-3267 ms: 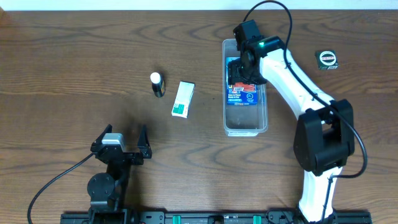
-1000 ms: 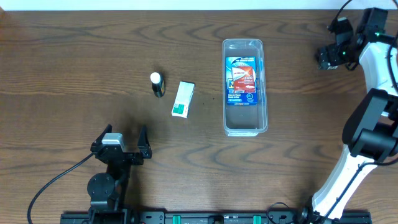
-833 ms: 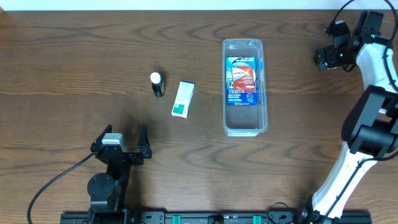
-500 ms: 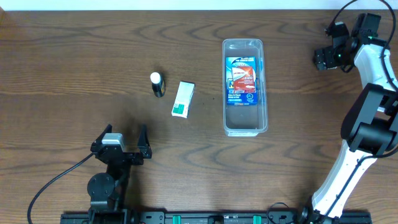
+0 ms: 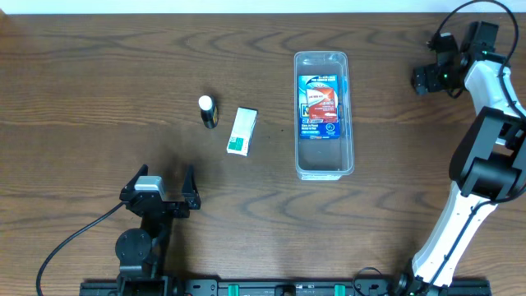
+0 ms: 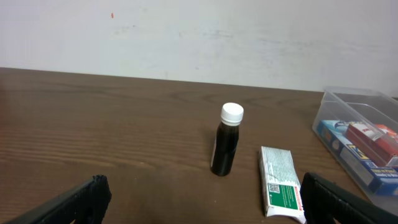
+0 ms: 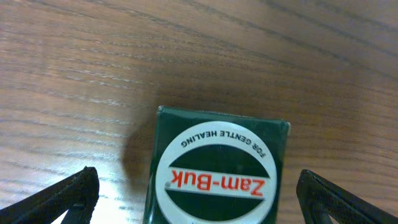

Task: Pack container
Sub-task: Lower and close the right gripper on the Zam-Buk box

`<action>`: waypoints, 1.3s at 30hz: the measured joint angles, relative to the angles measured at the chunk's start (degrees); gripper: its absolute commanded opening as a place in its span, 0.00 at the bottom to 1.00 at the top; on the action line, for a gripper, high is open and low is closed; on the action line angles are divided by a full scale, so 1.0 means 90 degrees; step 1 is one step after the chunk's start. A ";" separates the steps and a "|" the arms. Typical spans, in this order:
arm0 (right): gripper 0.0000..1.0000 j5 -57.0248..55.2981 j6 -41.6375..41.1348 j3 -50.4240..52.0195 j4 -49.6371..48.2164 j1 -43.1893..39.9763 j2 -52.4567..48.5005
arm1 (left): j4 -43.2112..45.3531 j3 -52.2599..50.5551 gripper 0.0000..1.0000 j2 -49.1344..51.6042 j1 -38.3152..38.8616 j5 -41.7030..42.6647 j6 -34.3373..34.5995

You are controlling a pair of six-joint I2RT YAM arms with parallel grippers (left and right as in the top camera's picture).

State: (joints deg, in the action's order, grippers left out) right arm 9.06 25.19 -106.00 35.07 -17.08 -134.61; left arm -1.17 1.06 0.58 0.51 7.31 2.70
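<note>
- At the far right edge of the surface [image 5: 99,49], the right claw [image 5: 427,79] hangs over a small dark green Zam-Buk box [image 7: 217,168]. Its jaws are spread wide with the box between them, not gripped.
- Right of the middle sits the container [image 5: 323,164], its long side running near to far. A blue carded pack [image 5: 320,107] lies flat in its far part, and its near end is bare.
- Left of the container, well apart from it, a white and green carton [image 5: 242,131] lies flat. Just left of that, a small dark bottle [image 5: 207,111] with a white cap stands upright.
- At the near left, the left claw [image 5: 162,182] is open and holds nothing.
- The step in hand looks like fetching the green box for the container.
- The next move calls for lowering squarely, closing on the box's sides, then carrying it left to the container's free near end.
</note>
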 measured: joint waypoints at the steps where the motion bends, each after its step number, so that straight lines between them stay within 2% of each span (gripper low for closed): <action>1: 0.99 0.0000 -0.0024 0.0000 -0.0010 -0.0002 -0.0005 | 0.0000 0.0000 0.98 0.0000 0.0000 0.0000 0.0000; 39: 0.99 0.0075 -0.0243 0.0007 0.0051 -0.0216 -0.0019 | 0.0000 0.0000 0.98 0.0000 0.0000 0.0000 0.0000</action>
State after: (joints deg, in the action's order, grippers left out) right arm 9.74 23.00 -105.93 35.53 -19.03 -134.78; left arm -1.17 1.06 0.58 0.51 7.31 2.70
